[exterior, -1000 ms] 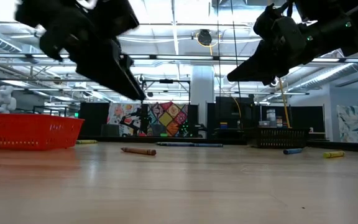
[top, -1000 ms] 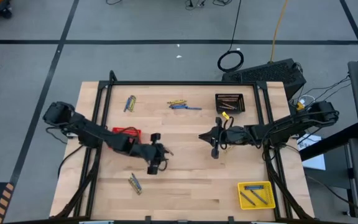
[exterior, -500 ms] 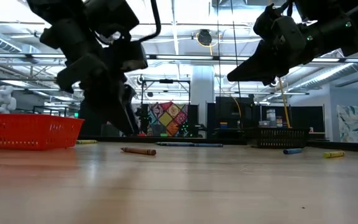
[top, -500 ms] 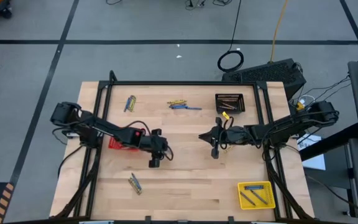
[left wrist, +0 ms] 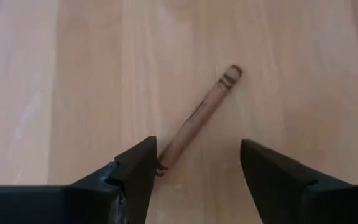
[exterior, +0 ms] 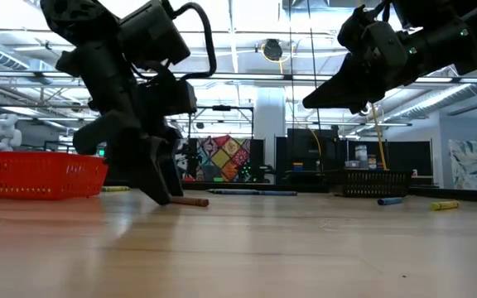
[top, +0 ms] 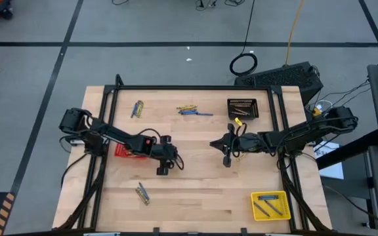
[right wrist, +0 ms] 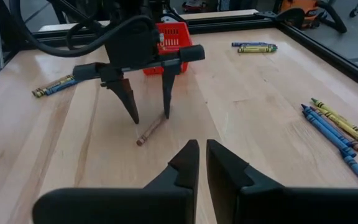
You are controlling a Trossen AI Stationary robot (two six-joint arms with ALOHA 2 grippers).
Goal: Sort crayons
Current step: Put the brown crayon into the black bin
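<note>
From above, my left claw (top: 162,170) is down over the middle of the table (top: 202,196), just right of the red basket (top: 128,151). My right claw (top: 226,160) hangs above the centre, well apart from it. Crayons lie in clusters: one far left (top: 137,109), one far centre (top: 192,110), one near left (top: 142,193), and more inside the yellow basket (top: 270,205) at the near right. The black basket (top: 243,108) sits at the far right.

At table height, my left claw's tips (exterior: 157,194) reach the wood beside a brown crayon (exterior: 189,200); whether they touch it I can't quite tell.

Through my left wrist camera, my fingers (left wrist: 138,171) stand spread wide, and the brown crayon's (left wrist: 197,117) nearer end lies between them, close to one finger.

My right wrist camera shows my right fingers (right wrist: 185,165) nearly together, holding nothing, with the left claw (right wrist: 148,115) straddling the brown crayon (right wrist: 149,131) beyond.
</note>
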